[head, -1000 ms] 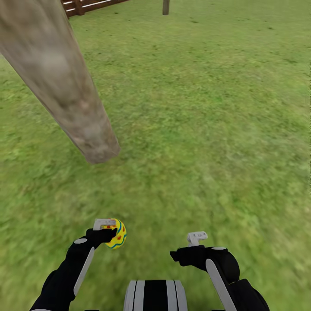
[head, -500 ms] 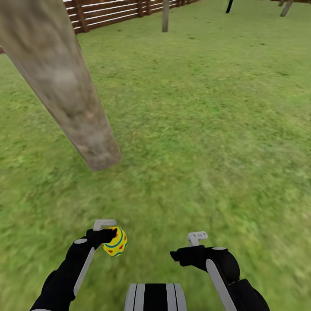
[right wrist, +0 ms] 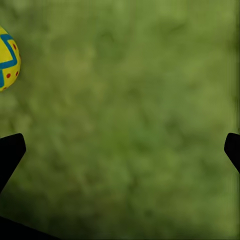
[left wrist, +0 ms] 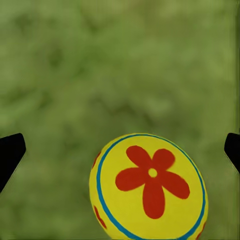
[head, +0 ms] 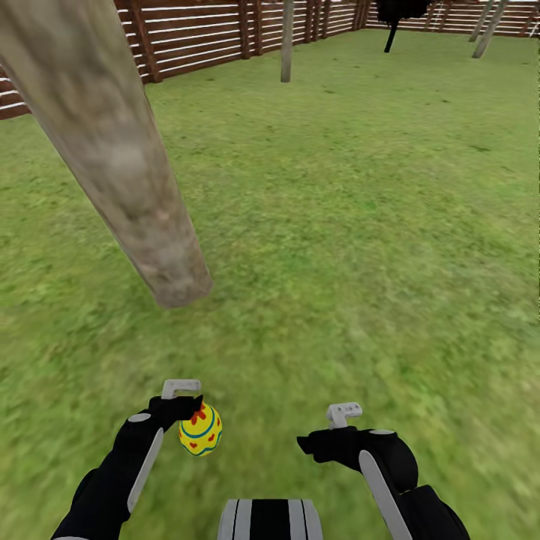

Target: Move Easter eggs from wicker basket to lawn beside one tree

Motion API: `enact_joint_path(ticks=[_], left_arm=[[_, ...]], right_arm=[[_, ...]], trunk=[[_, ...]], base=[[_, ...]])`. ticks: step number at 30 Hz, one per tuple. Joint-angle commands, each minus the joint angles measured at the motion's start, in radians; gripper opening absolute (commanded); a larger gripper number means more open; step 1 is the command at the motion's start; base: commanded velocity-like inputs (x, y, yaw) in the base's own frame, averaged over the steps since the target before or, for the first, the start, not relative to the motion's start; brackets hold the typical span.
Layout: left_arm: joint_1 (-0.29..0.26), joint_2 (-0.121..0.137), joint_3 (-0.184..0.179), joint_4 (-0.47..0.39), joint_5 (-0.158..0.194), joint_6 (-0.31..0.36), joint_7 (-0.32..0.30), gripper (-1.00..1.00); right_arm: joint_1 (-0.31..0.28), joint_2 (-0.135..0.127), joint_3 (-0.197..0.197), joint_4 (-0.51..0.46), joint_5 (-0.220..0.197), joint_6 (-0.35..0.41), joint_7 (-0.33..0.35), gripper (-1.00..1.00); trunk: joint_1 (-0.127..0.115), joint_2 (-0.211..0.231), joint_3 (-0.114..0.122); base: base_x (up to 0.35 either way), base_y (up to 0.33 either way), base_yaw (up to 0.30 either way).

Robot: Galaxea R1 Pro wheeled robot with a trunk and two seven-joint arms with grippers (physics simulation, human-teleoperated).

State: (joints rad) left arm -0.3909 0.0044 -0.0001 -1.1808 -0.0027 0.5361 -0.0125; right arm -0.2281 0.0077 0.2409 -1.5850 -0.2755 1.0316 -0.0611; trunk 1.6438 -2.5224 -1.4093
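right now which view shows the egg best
The left wrist view: the egg is large and sharp there, red flower and blue ring clear, between the wide-apart fingertips. The head view shows it small beside the left gripper, over the lawn. The right wrist view catches only an edge of an egg.

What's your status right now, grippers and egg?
Left gripper open, egg loose beside it, fingers not touching. Right gripper open, empty. Tree trunk close ahead-left, just lawn between.
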Motion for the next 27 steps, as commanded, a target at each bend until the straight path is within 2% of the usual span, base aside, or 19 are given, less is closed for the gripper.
enact_joint_path(ticks=[1,27], left_arm=[[0.0,0.0,0.0,-0.002,0.0,0.005,-0.001,1.0],[0.0,0.0,0.002,-0.002,0.0,-0.003,0.005,1.0]], right_arm=[[0.0,0.0,0.0,-0.001,-0.007,0.004,-0.006,1.0],[0.0,0.003,0.001,0.0,-0.008,0.007,-0.008,1.0]], trunk=[[-0.001,0.0,0.003],[-0.012,0.006,0.104]], base=[[0.0,0.0,0.0],[0.0,0.0,0.0]])
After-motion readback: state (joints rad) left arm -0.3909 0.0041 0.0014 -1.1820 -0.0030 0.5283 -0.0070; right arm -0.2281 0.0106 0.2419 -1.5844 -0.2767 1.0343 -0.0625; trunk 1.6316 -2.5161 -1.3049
